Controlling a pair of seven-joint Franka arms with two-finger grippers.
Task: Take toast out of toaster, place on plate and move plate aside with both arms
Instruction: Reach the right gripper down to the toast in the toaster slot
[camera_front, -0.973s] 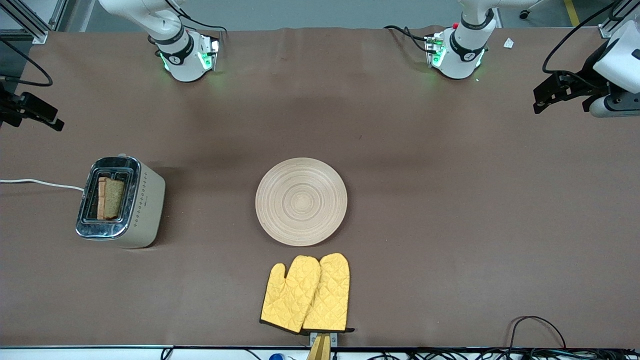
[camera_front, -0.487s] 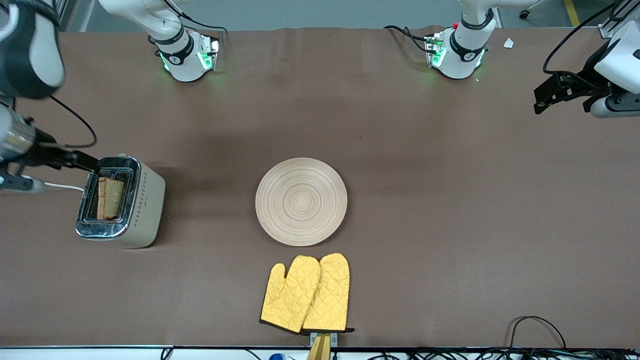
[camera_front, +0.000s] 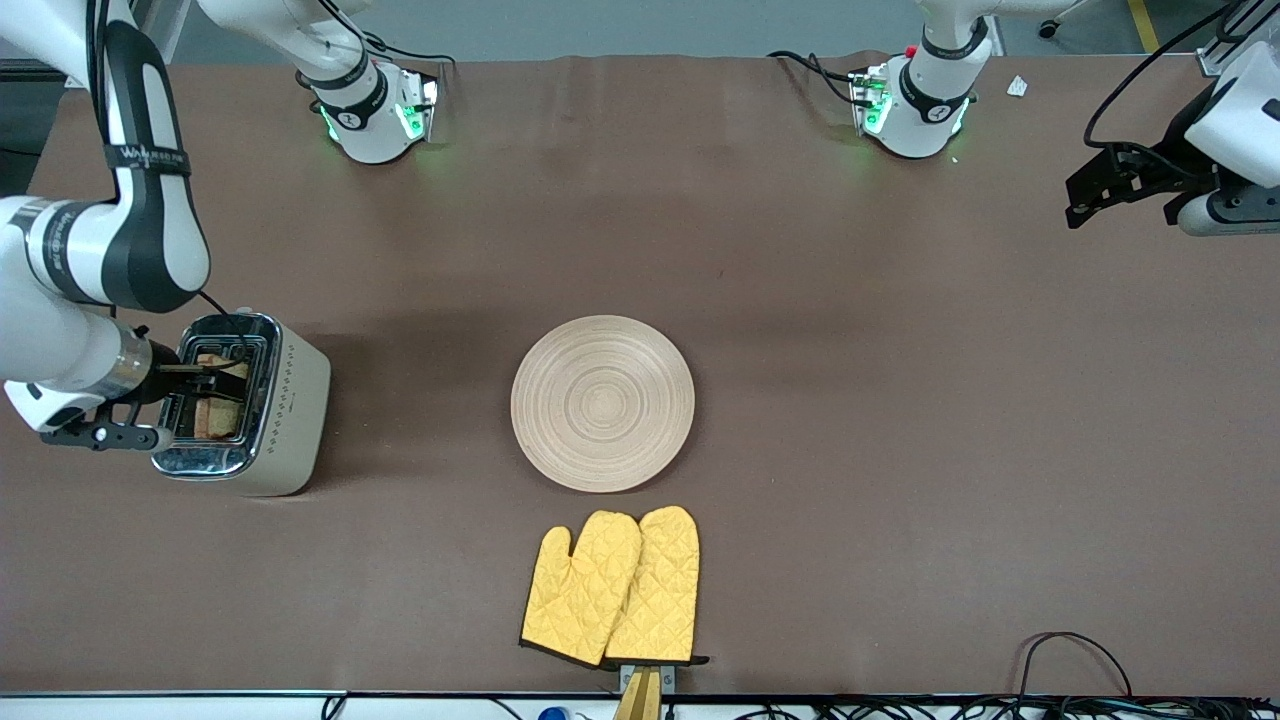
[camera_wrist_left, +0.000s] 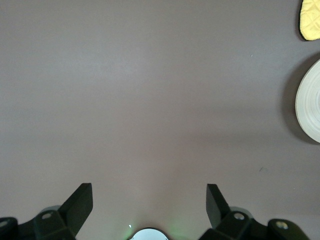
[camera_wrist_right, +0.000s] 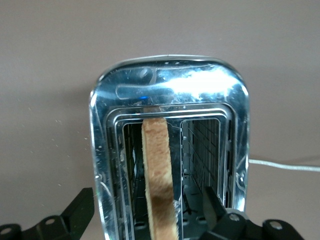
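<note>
The toast (camera_front: 213, 417) stands upright in a slot of the silver toaster (camera_front: 285, 420) at the right arm's end of the table. In the right wrist view the toast (camera_wrist_right: 159, 165) rises from the slot edge-on. My right gripper (camera_front: 212, 379) hangs over the toaster's top, open, with its fingers (camera_wrist_right: 82, 205) on either side of the toast and not touching it. The round wooden plate (camera_front: 602, 403) lies bare at the table's middle. My left gripper (camera_front: 1100, 190) waits, open and empty, over the left arm's end of the table; it also shows in the left wrist view (camera_wrist_left: 149, 197).
Two yellow quilted oven mitts (camera_front: 612, 587) lie nearer to the front camera than the plate. The toaster's white cord (camera_wrist_right: 285, 166) runs off its side. The left wrist view catches the plate's rim (camera_wrist_left: 309, 102) and a mitt tip (camera_wrist_left: 311, 19).
My right arm has swung in from the table's end and brought its gripper over the toaster, fingers astride the toast. The left arm, plate and mitts have not moved.
</note>
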